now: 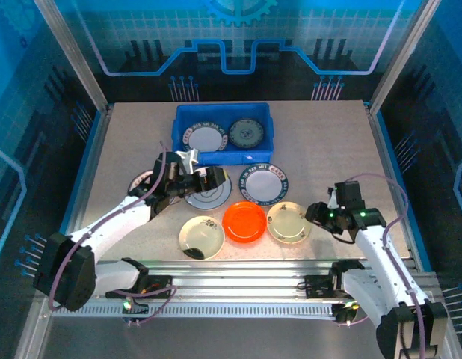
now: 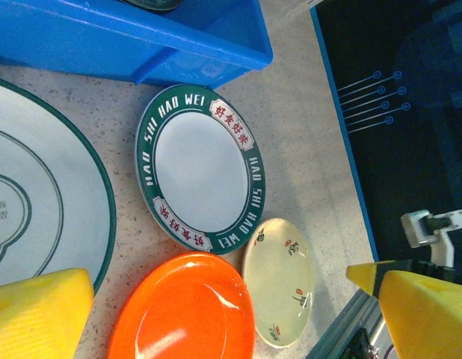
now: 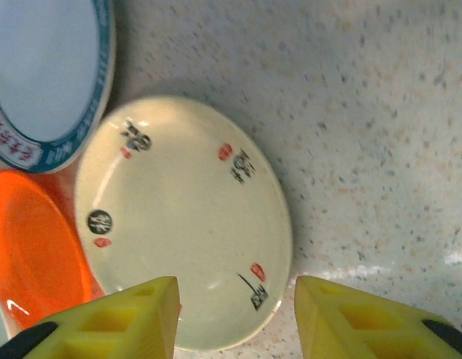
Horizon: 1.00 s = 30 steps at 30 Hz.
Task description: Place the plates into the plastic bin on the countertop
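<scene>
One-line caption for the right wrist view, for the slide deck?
Right claw, jaws apart, over the rim of a cream plate lying beside the orange plate on the speckled countertop.

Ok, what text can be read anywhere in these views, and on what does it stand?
"HAO SHI HAO WEI": twice round the rim of the green-rimmed plate.
"好食好味": red characters in its white rim panels, just legible.
Cream dish: black and red brush characters, not readable.
Large white plate: grey mark, too small.
Two plates in the blue bin: rim markings too small.
</scene>
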Motion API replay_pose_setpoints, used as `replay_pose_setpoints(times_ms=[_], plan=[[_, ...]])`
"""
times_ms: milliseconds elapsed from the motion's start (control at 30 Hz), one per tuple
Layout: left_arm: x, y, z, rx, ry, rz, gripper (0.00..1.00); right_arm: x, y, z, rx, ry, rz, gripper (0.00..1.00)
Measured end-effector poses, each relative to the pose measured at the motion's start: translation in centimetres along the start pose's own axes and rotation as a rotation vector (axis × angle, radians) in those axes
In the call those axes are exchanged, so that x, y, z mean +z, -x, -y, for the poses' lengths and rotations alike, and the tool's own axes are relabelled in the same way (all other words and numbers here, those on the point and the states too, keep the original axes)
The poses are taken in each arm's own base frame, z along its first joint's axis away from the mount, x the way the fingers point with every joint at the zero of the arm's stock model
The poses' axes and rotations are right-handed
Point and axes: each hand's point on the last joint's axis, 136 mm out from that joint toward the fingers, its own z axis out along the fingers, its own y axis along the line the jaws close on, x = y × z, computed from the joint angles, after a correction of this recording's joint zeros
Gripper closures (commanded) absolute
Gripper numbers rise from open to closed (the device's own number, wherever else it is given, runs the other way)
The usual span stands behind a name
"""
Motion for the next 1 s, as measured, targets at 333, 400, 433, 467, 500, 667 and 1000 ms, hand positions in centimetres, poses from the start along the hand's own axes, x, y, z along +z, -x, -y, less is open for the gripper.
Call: replay_pose_setpoints(times_ms=[333,400,433,467,500,667,1000], plan=[[0.5,0.1,0.2,0.006,-0.020,-0.003,0.01,2.2,-1.7,1.6,0.079,-0.023,-0.044,0.62],[0.6,0.0,0.1,0.005,-0.021,-0.006,0.01,2.6,-1.6,1.6,0.085,-0.020,-0.045,0.62],[0.6,0.0,0.1,0.005,-0.022,-0.008,0.01,2.7,-1.6,1.6,0.086,-0.020,-0.046,0.63],[0.6,0.0,0.1,0.004,-0.022,-0.010,0.01,2.8,-1.5,1.6,0.089,-0.020,-0.046,0.63],[0.7,-0.1,0.1,0.003,-0.021,-0.011,0.01,3.0,-1.4,1.6,0.089,-0.019,-0.045,0.63],[0.9,-0.1,-0.2,0.000,-0.016,-0.017,0.01,3.5,-1.3,1.6,0.091,-0.021,-0.052,0.63],[1.4,-0.3,-0.7,-0.007,-0.007,-0.027,0.01,4.4,-1.4,1.7,0.101,-0.017,-0.076,0.67]])
